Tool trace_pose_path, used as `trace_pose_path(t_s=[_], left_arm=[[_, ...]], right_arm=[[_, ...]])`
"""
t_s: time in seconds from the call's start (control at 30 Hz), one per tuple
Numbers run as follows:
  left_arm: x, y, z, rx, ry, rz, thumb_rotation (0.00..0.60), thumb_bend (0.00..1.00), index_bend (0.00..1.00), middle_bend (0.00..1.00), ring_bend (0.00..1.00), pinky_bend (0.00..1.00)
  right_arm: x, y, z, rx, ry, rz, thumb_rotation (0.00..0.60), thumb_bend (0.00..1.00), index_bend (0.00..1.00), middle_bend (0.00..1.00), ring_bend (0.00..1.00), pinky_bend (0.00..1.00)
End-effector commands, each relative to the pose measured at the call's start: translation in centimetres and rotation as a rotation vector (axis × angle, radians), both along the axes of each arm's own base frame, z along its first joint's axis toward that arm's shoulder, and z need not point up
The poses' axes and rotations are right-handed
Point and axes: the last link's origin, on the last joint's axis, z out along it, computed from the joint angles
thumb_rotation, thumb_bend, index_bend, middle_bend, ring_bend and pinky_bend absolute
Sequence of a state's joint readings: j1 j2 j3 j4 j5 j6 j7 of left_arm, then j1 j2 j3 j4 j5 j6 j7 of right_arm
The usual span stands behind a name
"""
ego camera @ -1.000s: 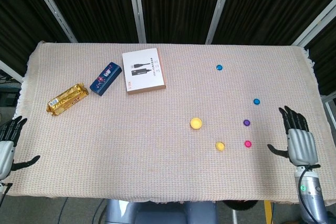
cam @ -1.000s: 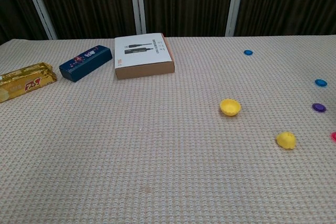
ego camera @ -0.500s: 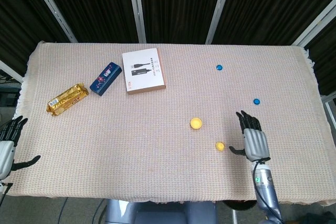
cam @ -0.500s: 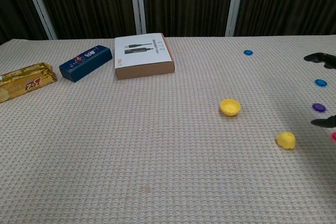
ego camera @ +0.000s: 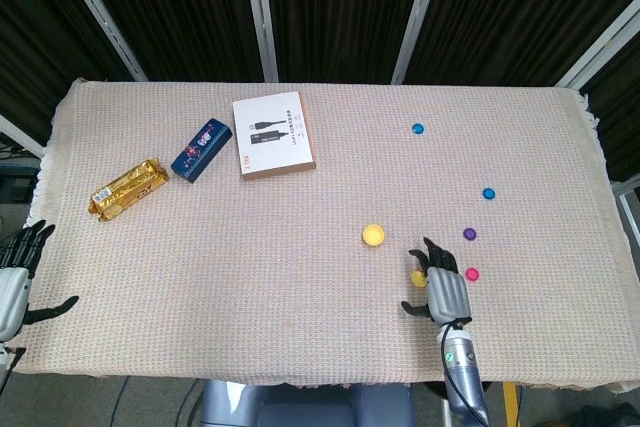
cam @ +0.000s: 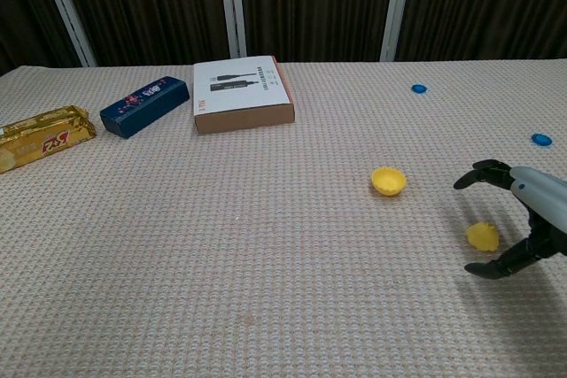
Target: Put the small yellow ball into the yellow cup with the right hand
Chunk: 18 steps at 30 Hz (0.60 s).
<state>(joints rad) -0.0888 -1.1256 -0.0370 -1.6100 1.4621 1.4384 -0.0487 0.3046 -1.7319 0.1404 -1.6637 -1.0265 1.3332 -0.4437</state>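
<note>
My right hand [cam: 523, 219] over small yellow ball [cam: 483, 236], fingers spread, nothing gripped. Ball on desk [ego camera: 300, 267] near front edge, right of centre. Yellow cup [cam: 389, 181] near. Left hand [ego camera: 12, 282] spread, empty, front-left corner.

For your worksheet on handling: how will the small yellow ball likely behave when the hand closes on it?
The small yellow ball looks round, so a nudge may roll it. It seems small against the right hand, so probably light. The woven cloth may damp rolling.
</note>
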Motion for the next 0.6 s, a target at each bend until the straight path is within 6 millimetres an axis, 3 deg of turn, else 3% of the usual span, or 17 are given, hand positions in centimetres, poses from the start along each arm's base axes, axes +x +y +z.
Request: trace_pose_path(t_s=[0.03, 0.33, 0.6], left_arm=[[0.0, 0.0, 0.0, 0.0, 0.0, 0.0, 0.6, 0.03, 0.0, 0.0, 0.0, 0.14], [0.0, 0.0, 0.0, 0.0, 0.0, -0.001, 0.6, 0.03, 0.0, 0.0, 0.0, 0.14], [0.0, 0.0, 0.0, 0.001, 0.004, 0.0, 0.6, 0.03, 0.0, 0.0, 0.0, 0.14]], right_arm=[[0.2, 0.0, -0.4, 0.006, -0.002, 0.004, 0.6, 0.11, 0.27, 0.0, 0.0, 0.0], [0.5, -0.8, -1.1, 0.021, 0.011, 0.018, 0.6, 0.13, 0.38, 0.0, 0.0, 0.0], [0.3, -1.4, -1.5, 0.034, 0.033, 0.046, 0.6, 0.15, 0.39, 0.0, 0.0, 0.0]])
